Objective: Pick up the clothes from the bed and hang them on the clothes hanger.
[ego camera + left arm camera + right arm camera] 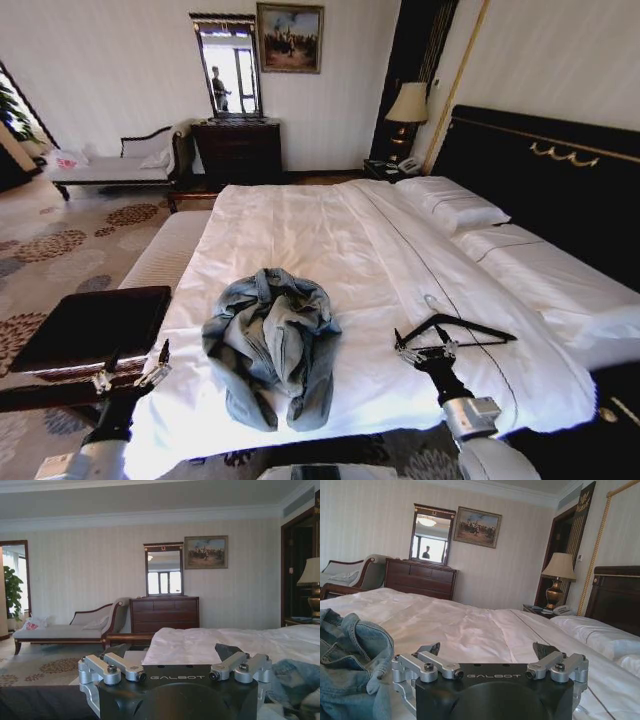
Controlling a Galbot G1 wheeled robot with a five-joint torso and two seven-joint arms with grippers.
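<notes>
The clothes [270,345], a light-blue denim jacket, lie crumpled in a heap on the near part of the bed [330,240], on its white sheet. The heap sits between the two tools and a little ahead of both.

The left tool [136,372] hovers at the near left edge of the bed, its fingers spread and holding nothing. The jacket lies to this tool's right, near but not touching it; in the left wrist view a fold of denim [295,677] shows just past the spread fingers [120,667] of the left tool [175,662]. A dark counter [90,325] stands beside the bed on this tool's far side from the jacket.

The right tool [425,350] hovers over the near right part of the bed, fingers spread and empty too. The jacket lies to its left, apart from it; the right wrist view shows the denim [350,662] beside the right tool [487,655].

The clothes hanger [455,330], thin and black, lies flat on the sheet below the right tool's fingertips, reaching away from it toward the pillows [450,210]. Whether the tips touch the hanger, I cannot tell.
</notes>
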